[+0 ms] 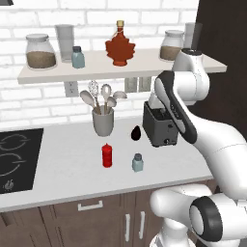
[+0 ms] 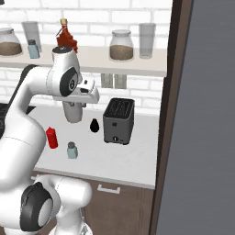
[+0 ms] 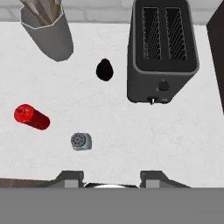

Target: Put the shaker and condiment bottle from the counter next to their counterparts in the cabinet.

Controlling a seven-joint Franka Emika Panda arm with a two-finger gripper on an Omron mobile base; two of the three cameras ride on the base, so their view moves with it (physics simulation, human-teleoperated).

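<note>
Gripper [image 3: 111, 181] hangs high above the counter [image 3: 131, 140], fingers spread open on nothing. Below it, the shaker [image 3: 81, 141] stands just beside the red condiment bottle [image 3: 31, 117], both upright and in front of the toaster [image 3: 162, 52]

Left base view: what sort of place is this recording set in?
A rendered home kitchen, by the look of it: a cooktop set into the counter, a toaster beside a crock of utensils, and jars on a wall shelf against white brick.
</note>
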